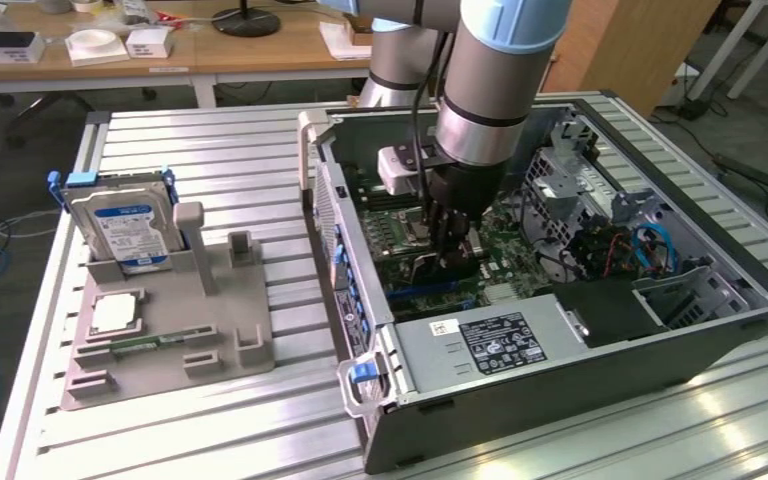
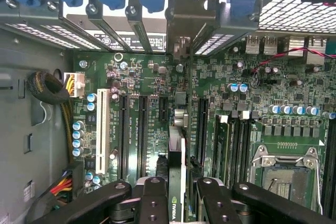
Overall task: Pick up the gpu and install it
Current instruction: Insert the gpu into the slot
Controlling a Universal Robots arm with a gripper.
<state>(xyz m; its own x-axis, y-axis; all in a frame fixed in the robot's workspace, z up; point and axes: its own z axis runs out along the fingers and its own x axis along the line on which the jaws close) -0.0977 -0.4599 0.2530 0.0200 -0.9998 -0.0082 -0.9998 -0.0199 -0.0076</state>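
- Black gripper (image 2: 176,195) fingers clamp the gpu (image 2: 175,182) edge-on, picked up and lowered inside the computer case (image 1: 704,330).
- Beyond, the card stands over the motherboard (image 2: 142,77) slots; whether it is seated, I cannot tell.

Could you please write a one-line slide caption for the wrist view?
Pincer holding the gpu edge-on over the motherboard's expansion slots, bracket end toward the case's rear slot covers.
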